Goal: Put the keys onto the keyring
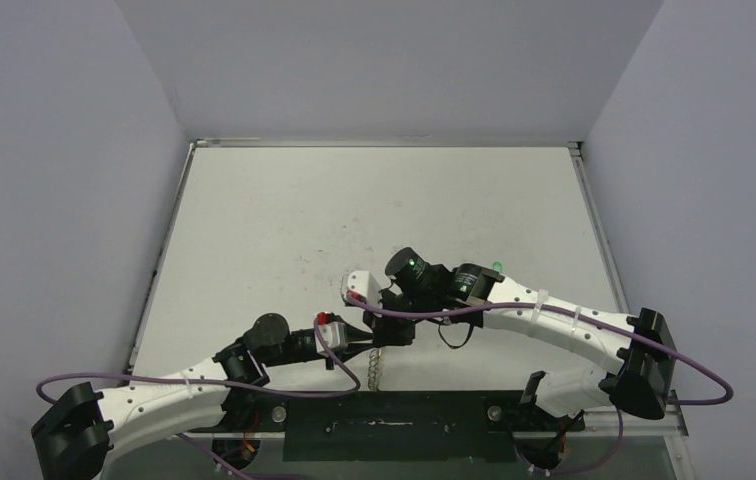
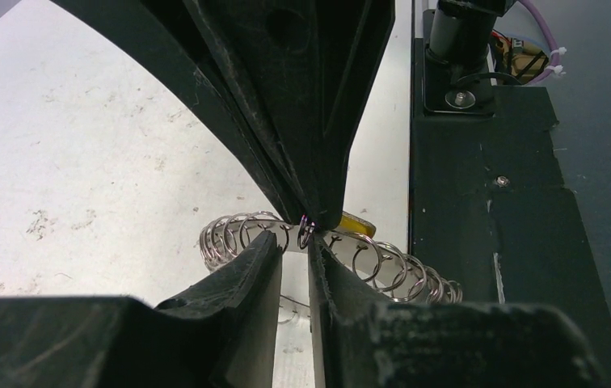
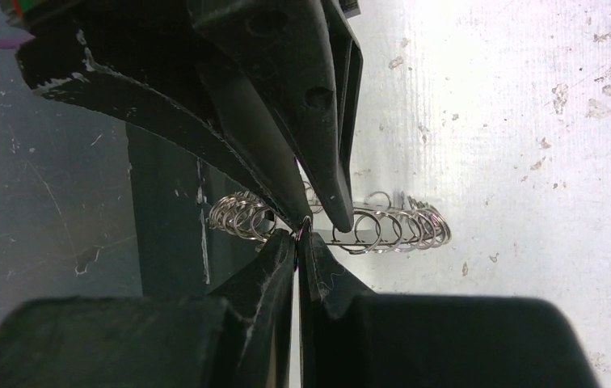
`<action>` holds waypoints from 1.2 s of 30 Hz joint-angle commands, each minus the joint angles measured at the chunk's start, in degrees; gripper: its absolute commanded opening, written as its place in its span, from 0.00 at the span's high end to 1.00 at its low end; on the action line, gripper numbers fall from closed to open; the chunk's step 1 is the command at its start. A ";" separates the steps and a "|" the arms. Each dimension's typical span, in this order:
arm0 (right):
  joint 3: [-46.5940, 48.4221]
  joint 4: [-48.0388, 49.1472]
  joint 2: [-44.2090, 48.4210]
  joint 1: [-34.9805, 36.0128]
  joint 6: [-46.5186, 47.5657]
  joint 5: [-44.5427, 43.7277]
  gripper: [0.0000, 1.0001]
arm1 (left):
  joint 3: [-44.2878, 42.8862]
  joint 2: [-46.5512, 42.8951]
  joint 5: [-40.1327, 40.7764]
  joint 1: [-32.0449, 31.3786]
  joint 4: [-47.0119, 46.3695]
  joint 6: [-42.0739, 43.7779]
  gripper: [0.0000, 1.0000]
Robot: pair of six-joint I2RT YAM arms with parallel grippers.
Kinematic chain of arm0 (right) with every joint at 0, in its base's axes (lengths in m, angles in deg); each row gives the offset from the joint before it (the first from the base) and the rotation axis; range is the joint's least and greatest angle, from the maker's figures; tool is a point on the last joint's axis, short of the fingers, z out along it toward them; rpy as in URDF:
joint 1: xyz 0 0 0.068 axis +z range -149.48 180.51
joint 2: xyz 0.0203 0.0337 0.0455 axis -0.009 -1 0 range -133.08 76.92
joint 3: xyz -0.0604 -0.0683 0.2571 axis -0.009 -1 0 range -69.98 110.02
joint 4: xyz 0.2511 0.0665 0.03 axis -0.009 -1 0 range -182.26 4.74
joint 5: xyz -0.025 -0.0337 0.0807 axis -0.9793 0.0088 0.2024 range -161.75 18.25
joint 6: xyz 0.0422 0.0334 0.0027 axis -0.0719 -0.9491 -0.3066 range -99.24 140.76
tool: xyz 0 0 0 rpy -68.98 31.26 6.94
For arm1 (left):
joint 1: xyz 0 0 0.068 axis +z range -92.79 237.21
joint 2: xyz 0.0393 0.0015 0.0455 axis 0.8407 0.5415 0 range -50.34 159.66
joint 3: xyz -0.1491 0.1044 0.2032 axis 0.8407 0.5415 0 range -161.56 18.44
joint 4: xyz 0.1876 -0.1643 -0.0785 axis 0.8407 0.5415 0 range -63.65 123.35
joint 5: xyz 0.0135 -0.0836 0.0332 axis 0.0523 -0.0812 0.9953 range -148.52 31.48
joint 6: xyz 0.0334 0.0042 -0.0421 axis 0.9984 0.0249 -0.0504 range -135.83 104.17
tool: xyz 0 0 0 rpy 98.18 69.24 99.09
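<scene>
**Keyring (image 2: 383, 263) near the table's (image 1: 354, 200) front edge, left gripper (image 2: 294, 241) and right gripper (image 3: 298, 236) meeting tip to tip over it.**
Only the left wrist view shows the yellow key head (image 2: 359, 225), just beyond the ring's rim; the top view reduces the ring to a small coil. The ring is flat and silvery, fringed with wire loops, and is held up off the table near the black base plate (image 2: 488, 242). The right gripper is pressed together, with a small wire loop at its tips. The left gripper is narrowly parted at the rim; whether it grips cannot be told. The fingers hide the ring's middle.

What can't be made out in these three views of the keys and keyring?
Green key: top view, only its head showing behind the right arm.
Yellow key: left wrist view, only a sliver past the right gripper.
Keyring: wrist views, middle covered by right gripper and left gripper; top view, tiny and edge-on.
</scene>
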 commanded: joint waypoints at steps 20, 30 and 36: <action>1.05 5.55 1.11 -0.83 -0.51 -1.67 0.75 | -0.68 -1.53 -0.89 -0.31 -6.71 -2.81 1.00; -8.91 16.01 11.19 -4.85 -1.96 1.83 0.48 | 2.34 -4.42 2.10 -0.32 -7.79 -5.38 1.00; -14.96 19.72 13.43 -6.78 -3.16 3.68 0.48 | 4.50 -4.00 3.36 -0.31 -8.80 -5.72 1.00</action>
